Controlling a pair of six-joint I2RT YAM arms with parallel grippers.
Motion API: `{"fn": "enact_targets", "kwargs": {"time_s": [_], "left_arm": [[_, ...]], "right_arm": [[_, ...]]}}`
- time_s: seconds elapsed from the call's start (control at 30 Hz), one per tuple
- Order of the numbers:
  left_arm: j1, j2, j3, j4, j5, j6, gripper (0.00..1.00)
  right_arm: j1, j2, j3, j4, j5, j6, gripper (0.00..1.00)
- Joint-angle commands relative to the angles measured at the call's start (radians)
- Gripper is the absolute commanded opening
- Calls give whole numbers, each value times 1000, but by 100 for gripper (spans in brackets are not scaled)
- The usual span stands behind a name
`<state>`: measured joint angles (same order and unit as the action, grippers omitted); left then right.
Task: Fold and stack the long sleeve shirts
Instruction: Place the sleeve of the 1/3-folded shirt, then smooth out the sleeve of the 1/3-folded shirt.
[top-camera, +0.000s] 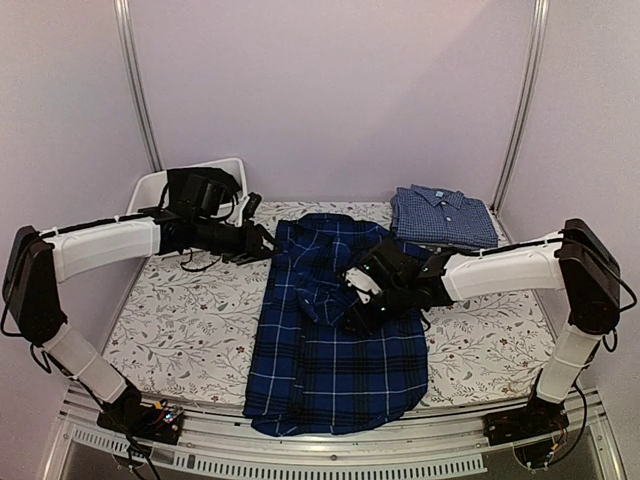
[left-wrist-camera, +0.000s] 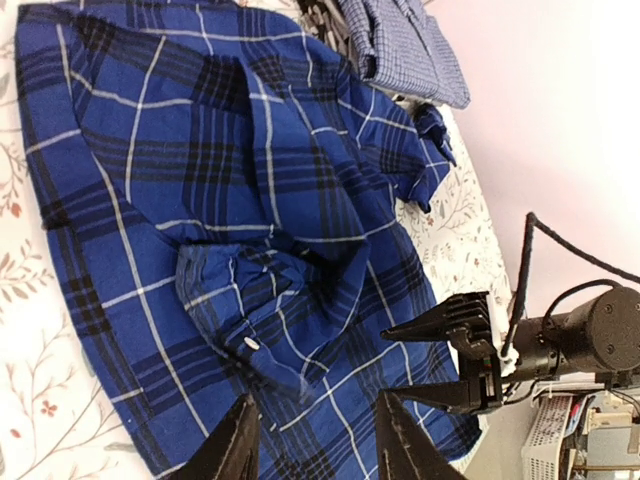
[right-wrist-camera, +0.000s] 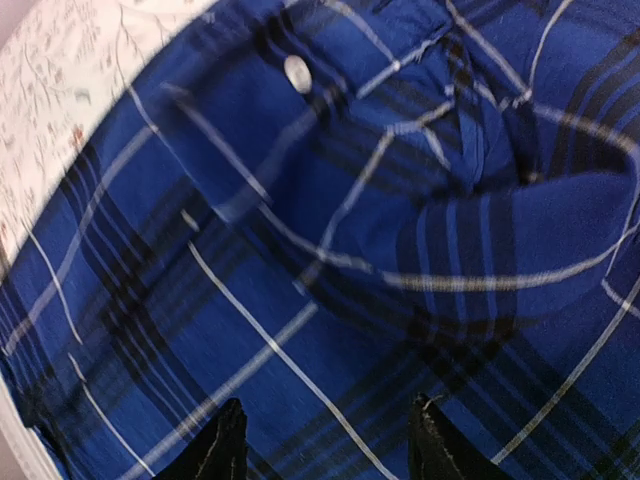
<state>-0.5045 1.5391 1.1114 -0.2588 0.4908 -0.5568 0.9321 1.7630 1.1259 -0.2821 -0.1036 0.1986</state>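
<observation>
Hovering above the plaid shirt (right-wrist-camera: 250, 300), the right pincer (right-wrist-camera: 325, 440) gapes partly open, gripping nothing.

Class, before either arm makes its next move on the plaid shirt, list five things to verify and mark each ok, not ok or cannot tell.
1. Left gripper open and empty: ok.
2. Right gripper open and empty above the plaid shirt: ok.
3. Sleeve lying flat: not ok, bunched on the shirt front.
4. Checked shirt folded, clear of both arms: ok.
5. Plaid hem fully on the table: cannot tell.
</observation>
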Motion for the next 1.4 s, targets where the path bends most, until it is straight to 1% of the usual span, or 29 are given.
{"fn": "enact_targets", "kwargs": {"time_s": [0.0,0.1,0.2,0.27,0.4,0.53,0.57,0.7,0.87,1.0,1.1,1.2,1.37], "left_arm": [[6,-16,-47,-33,20,12,39],[5,-24,-69,-23,27,4,39],[4,-32,-91,-11,34,-7,40],[3,-38,-107,-6,31,-17,40],[4,-36,-146,25,52,-46,40],[13,-38,-155,-6,-5,-39,40],[21,-37,-161,-5,-4,-41,40],[45,-32,-186,7,19,-59,40],[58,-22,-209,25,43,-72,39],[65,-20,-225,45,62,-86,39],[66,-12,-234,60,84,-92,39],[67,6,-235,70,108,-92,39],[57,56,-245,111,180,-100,40]], "right_arm": [[4,-63,-31,35,-3,75,59],[-3,-93,-24,34,47,118,63],[-17,-70,14,45,21,161,63],[-8,-38,56,45,0,163,63],[41,79,183,25,14,163,63],[107,184,291,-4,96,167,64],[113,199,305,-4,131,168,65],[130,256,363,-28,179,173,69],[142,345,441,-74,198,172,75],[147,416,503,-112,234,173,74],[147,451,531,-138,259,180,70],[146,462,532,-140,274,183,58],[148,422,498,-127,305,202,22]]}}
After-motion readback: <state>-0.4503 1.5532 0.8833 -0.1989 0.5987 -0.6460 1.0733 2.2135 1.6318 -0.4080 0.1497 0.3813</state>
